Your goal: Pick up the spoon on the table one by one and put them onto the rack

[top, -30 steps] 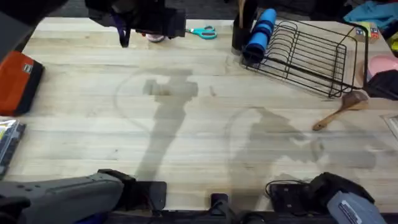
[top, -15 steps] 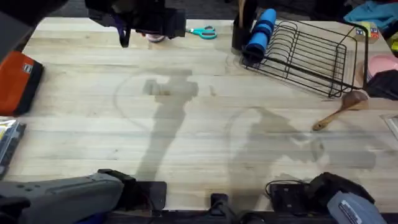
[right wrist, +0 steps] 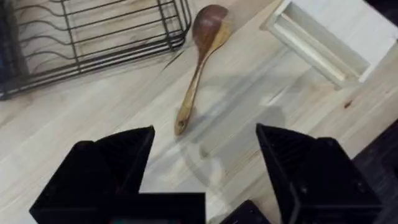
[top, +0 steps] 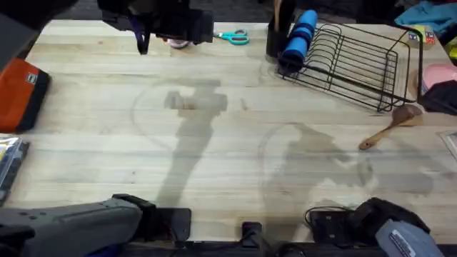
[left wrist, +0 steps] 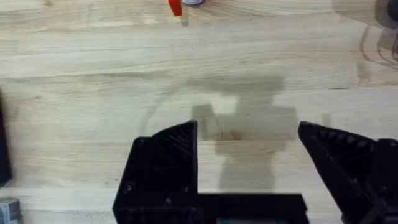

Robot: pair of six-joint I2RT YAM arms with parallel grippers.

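One wooden spoon [top: 391, 127] lies flat on the table [top: 235, 157] at the right, its bowl touching the front corner of the black wire rack [top: 357, 64]. In the right wrist view the spoon [right wrist: 196, 71] lies just beyond my right gripper [right wrist: 205, 137], which hovers open and holds nothing; the handle's tip points toward the gap between the fingers. The rack [right wrist: 93, 37] is beside the spoon's bowl. A wooden handle sticks out of the rack's utensil cup [top: 277, 36]. My left gripper [left wrist: 249, 134] hangs open over bare table with nothing in it.
Teal-handled scissors [top: 232, 37] lie at the back edge. A blue roll [top: 298, 36] leans in the rack. An orange case [top: 21, 93] sits at the left edge. A white tray [right wrist: 323, 37] stands right of the spoon. Dark equipment [top: 157, 21] hangs at the back left.
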